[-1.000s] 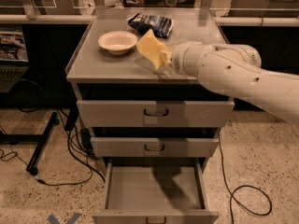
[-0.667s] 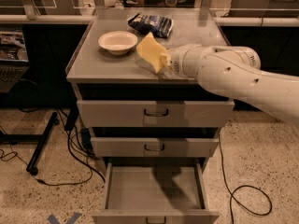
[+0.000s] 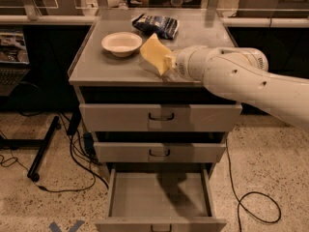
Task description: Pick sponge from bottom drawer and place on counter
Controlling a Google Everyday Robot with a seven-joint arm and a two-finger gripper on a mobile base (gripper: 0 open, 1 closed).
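Note:
The pale-yellow sponge (image 3: 154, 53) is tilted at my gripper (image 3: 167, 64), just above the front middle of the grey counter (image 3: 101, 64). The gripper sits at the end of my white arm, which comes in from the right; it is opening at the sponge's right lower edge. The bottom drawer (image 3: 159, 197) is pulled open below, and its tray shows nothing but the arm's shadow. The two drawers above it are shut.
A round cream bowl (image 3: 121, 43) stands on the counter left of the sponge. A dark blue snack bag (image 3: 157, 25) lies at the counter's back. Cables (image 3: 72, 158) and a black stand foot (image 3: 41, 153) lie on the floor to the left; a cable loop (image 3: 256, 202) lies right.
The gripper with the sponge has begun to open. Nothing else has moved.

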